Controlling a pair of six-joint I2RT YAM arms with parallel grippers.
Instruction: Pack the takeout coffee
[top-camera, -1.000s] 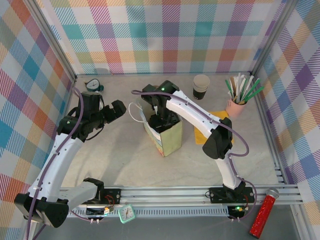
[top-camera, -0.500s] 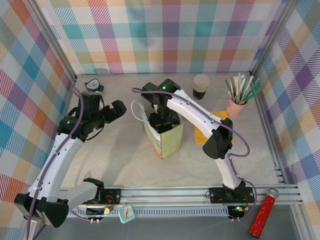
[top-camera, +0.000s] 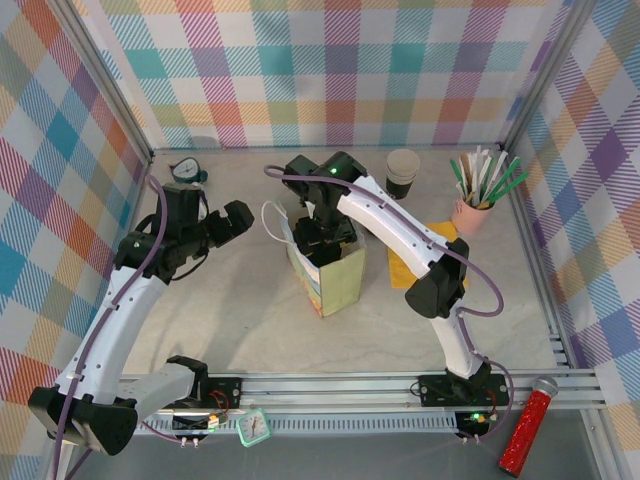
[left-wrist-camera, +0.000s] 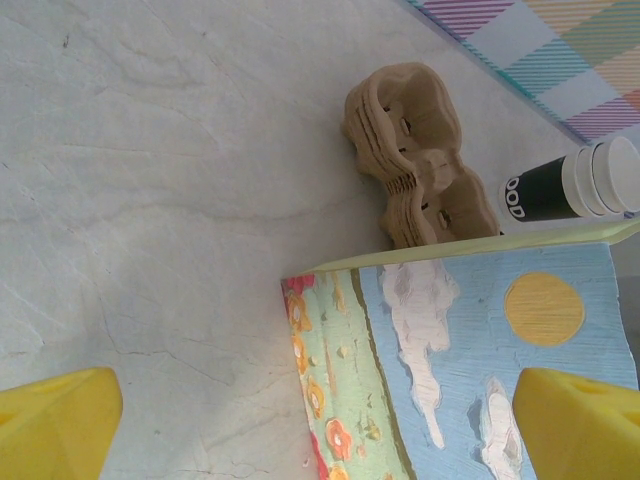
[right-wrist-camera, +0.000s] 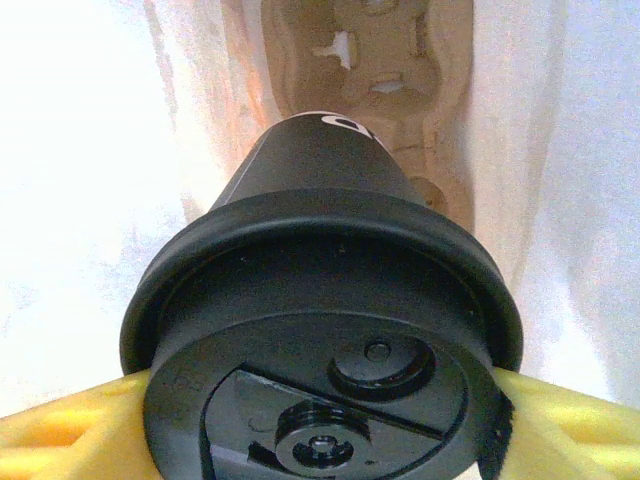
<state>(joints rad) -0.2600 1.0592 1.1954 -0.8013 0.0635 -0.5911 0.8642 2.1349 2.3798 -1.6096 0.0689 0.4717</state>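
Right gripper (right-wrist-camera: 320, 400) is part open, yellow fingers (right-wrist-camera: 60, 440) clamped on either side of the takeout coffee (right-wrist-camera: 320, 250) at its glossy black lid. Cup hangs base-down in the mouth of the paper bag (top-camera: 335, 278), with a pulp carrier (right-wrist-camera: 375, 50) below it between the bag walls. Bag stands upright near the middle of the worktop (top-camera: 250, 330). Left gripper (top-camera: 236, 218) is fully open and empty, hovering just left of the bag without touching it. Farther out, lidless cup stack (top-camera: 403, 172) sits near the far edge, stirrer cup (top-camera: 472, 212) toward the far right corner.
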